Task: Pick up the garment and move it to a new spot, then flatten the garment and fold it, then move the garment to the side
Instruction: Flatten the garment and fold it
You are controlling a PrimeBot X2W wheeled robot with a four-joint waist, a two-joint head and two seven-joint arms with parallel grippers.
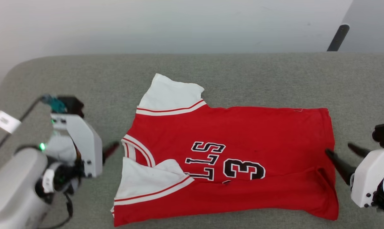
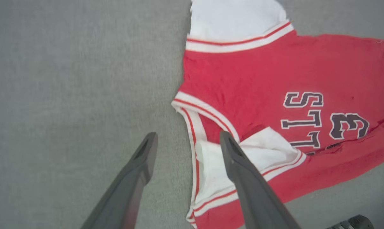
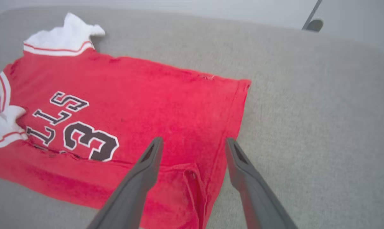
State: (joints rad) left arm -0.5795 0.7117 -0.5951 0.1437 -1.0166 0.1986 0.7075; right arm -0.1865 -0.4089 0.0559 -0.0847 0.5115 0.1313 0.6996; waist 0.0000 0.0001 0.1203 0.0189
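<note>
The garment (image 1: 259,127) is a red jersey with white sleeves and black lettering, lying on the grey padded surface with its collar to the left. Its near long edge is folded over the front and covers part of the lettering. My left gripper (image 1: 112,149) stands open just left of the collar; in the left wrist view the left gripper (image 2: 188,135) has one finger over the near white sleeve of the garment (image 2: 259,73). My right gripper (image 1: 338,148) is open at the hem. In the right wrist view the right gripper (image 3: 194,140) straddles the hem edge of the garment (image 3: 163,95), holding nothing.
The grey padded surface (image 1: 243,73) stretches past the garment on all sides, with a rounded corner at the far left. A white wall rises behind it. A dark slanted leg (image 1: 338,36) stands beyond the far right edge.
</note>
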